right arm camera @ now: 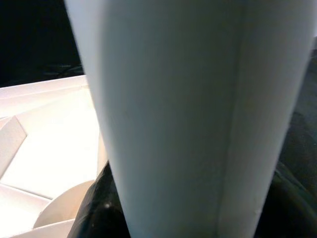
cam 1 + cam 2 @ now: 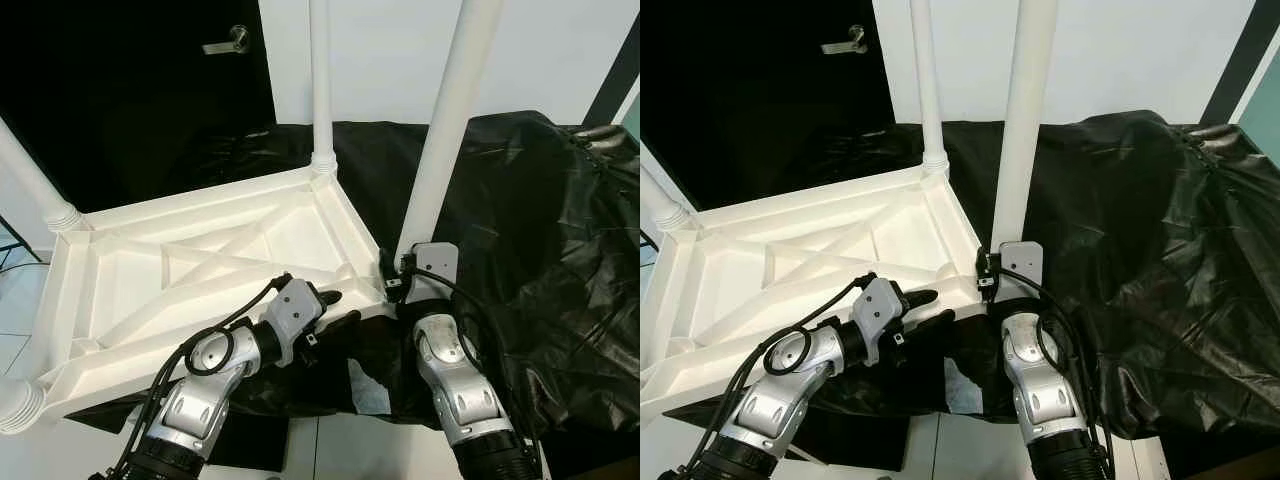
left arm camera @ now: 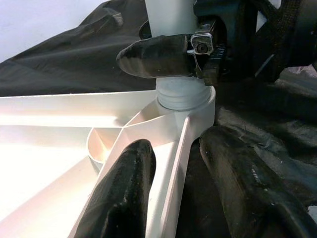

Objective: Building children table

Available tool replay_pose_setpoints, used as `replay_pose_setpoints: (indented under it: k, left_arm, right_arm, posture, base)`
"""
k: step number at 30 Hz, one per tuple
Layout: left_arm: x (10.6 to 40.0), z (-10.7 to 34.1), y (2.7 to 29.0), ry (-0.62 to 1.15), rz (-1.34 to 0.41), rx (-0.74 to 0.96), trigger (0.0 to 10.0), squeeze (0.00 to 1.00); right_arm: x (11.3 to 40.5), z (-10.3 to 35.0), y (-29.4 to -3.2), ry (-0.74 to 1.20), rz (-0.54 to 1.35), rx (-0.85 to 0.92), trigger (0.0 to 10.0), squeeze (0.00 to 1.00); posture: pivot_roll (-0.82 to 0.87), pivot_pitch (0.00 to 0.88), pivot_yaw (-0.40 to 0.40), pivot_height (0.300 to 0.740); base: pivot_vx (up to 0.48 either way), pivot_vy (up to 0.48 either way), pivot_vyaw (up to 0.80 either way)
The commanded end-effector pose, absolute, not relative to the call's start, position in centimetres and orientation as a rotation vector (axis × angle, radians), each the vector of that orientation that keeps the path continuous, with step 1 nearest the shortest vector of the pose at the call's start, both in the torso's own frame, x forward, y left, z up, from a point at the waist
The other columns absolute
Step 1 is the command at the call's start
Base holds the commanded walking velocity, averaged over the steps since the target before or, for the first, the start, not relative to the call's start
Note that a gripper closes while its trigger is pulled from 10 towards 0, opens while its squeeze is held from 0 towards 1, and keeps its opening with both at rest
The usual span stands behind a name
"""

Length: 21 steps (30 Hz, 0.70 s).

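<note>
**Upturned white table, my two grippers at its near corner**

The children's table top (image 2: 200, 262) lies upside down in front of me, a white plastic rectangle with a raised rim and crossed ribs across its underside. It rests partly on a black sheet (image 2: 520, 220) that drapes whatever lies beneath, with pale floor (image 2: 20, 300) at its left end. White legs stand up from its corners: the far leg (image 2: 320, 80), the left leg (image 2: 35, 185) with a ribbed collar, a ribbed stub (image 2: 18, 405) at the near left corner, and the near right leg (image 2: 445, 120), which rises tall out of the corner closest to my right arm.

My right gripper (image 2: 395, 278) sits at the base of that near right leg, its jaws closed around the leg just above the socket. My left gripper (image 2: 335, 308) reaches along the near rim toward the same corner, jaws parted, one finger on the inner side of the rim and one on the outer side.

The left wrist view gives what the head views do not: the leg's ribbed collar (image 3: 184, 96) seated in the round corner socket, a right finger (image 3: 153, 57) lying across the leg above it, and my own two left fingers (image 3: 124, 198) straddling the rim wall. In the right wrist view the leg's smooth white shaft (image 1: 183, 114) is very close, with the ribbed underside beside it.

Behind the table stand a black door with a metal handle (image 2: 228, 42) and a white wall (image 2: 390, 50).
</note>
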State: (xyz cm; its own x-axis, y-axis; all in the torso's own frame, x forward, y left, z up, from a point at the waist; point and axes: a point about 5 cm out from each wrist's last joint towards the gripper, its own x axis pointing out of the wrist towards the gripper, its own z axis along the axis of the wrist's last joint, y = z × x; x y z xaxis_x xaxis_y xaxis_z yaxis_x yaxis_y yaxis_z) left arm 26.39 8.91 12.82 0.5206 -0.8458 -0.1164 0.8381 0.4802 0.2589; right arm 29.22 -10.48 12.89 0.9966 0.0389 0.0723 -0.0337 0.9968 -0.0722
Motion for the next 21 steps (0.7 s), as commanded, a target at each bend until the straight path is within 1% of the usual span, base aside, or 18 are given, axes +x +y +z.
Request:
replay_pose_setpoints:
  k: [1, 2, 3, 4, 8, 11, 13, 14, 16, 17, 18, 19, 20, 21]
  left_arm:
    - [26.6, 12.9, 9.1, -0.028, -1.010, 0.311, 10.0, 0.00]
    - [26.6, 12.9, 9.1, -0.029, -1.009, 0.310, 10.0, 0.00]
    - [26.6, 12.9, 9.1, -0.029, -1.009, 0.310, 10.0, 0.00]
    - [26.6, 13.0, 9.0, -0.029, -1.008, 0.309, 10.0, 0.00]
    - [26.7, 13.0, 8.9, -0.032, -1.007, 0.307, 10.0, 0.00]
    - [26.8, 13.1, 8.8, -0.035, -1.008, 0.305, 10.0, 0.00]
    - [26.8, 13.1, 8.8, -0.035, -1.008, 0.305, 10.0, 0.00]
    - [26.8, 13.1, 8.9, -0.038, -1.007, 0.307, 10.0, 0.00]
    - [26.8, 13.1, 8.9, -0.038, -1.007, 0.307, 10.0, 0.00]
    - [27.0, 13.2, 9.0, -0.040, -1.003, 0.310, 10.0, 0.00]
    - [27.1, 13.2, 9.0, -0.041, -1.002, 0.311, 10.0, 0.00]
    - [27.1, 13.2, 9.0, -0.041, -1.002, 0.311, 10.0, 0.00]
    - [27.0, 13.2, 9.0, -0.043, -1.001, 0.311, 10.0, 0.00]
    - [27.0, 13.2, 9.0, -0.043, -1.001, 0.311, 10.0, 0.00]
  right_arm:
    - [28.7, 11.1, -10.6, 0.013, 0.014, -0.061, 10.0, 0.00]
    - [28.7, 11.3, -10.6, 0.007, 0.023, -0.061, 10.0, 0.07]
    - [28.7, 11.3, -10.6, 0.007, 0.023, -0.061, 10.0, 0.07]
    - [28.8, 11.4, -10.6, 0.002, 0.026, -0.065, 10.0, 1.00]
    - [28.8, 11.9, -10.8, -0.031, 0.089, -0.063, 10.0, 1.00]
    - [29.0, 12.5, -12.1, -0.080, 0.248, -0.084, 10.0, 1.00]
    - [29.0, 12.5, -12.1, -0.080, 0.248, -0.084, 10.0, 1.00]
    - [29.2, 12.9, -12.8, -0.093, 0.315, -0.099, 10.0, 1.00]
    - [29.2, 12.9, -12.8, -0.093, 0.315, -0.099, 10.0, 1.00]
    - [29.3, 13.4, -13.5, -0.095, 0.476, -0.134, 10.0, 0.00]
    - [29.3, 13.6, -13.6, -0.092, 0.522, -0.142, 10.0, 0.00]
    - [29.3, 13.6, -13.6, -0.092, 0.522, -0.142, 10.0, 0.00]
    - [29.6, 13.7, -13.6, -0.075, 0.590, -0.152, 10.0, 0.00]
    - [29.6, 13.7, -13.6, -0.075, 0.590, -0.152, 10.0, 0.00]
  posture:
    - [-0.04, 0.000, 0.039, 0.740]
    - [-0.04, 0.000, 0.040, 0.740]
    - [-0.04, 0.000, 0.040, 0.740]
    - [-0.04, 0.000, 0.040, 0.740]
    - [-0.04, 0.000, 0.042, 0.740]
    - [-0.04, 0.000, 0.041, 0.740]
    - [-0.04, 0.000, 0.041, 0.740]
    - [-0.04, 0.000, 0.039, 0.740]
    - [-0.04, 0.000, 0.039, 0.740]
    - [-0.04, 0.000, 0.038, 0.740]
    - [-0.04, 0.000, 0.038, 0.740]
    - [-0.04, 0.000, 0.038, 0.740]
    - [-0.04, 0.000, 0.031, 0.740]
    - [-0.04, 0.000, 0.031, 0.740]
  base:
    - [0.000, 0.000, 0.00]
    - [0.000, 0.000, 0.00]
    - [0.000, 0.000, 0.00]
    - [0.000, 0.000, 0.00]
    - [0.000, 0.000, 0.00]
    - [0.000, 0.000, 0.00]
    - [0.000, 0.000, 0.00]
    - [0.000, 0.000, 0.00]
    - [0.000, 0.000, 0.00]
    - [0.000, 0.000, 0.00]
    - [0.000, 0.000, 0.00]
    - [0.000, 0.000, 0.00]
    - [0.000, 0.000, 0.00]
    - [0.000, 0.000, 0.00]
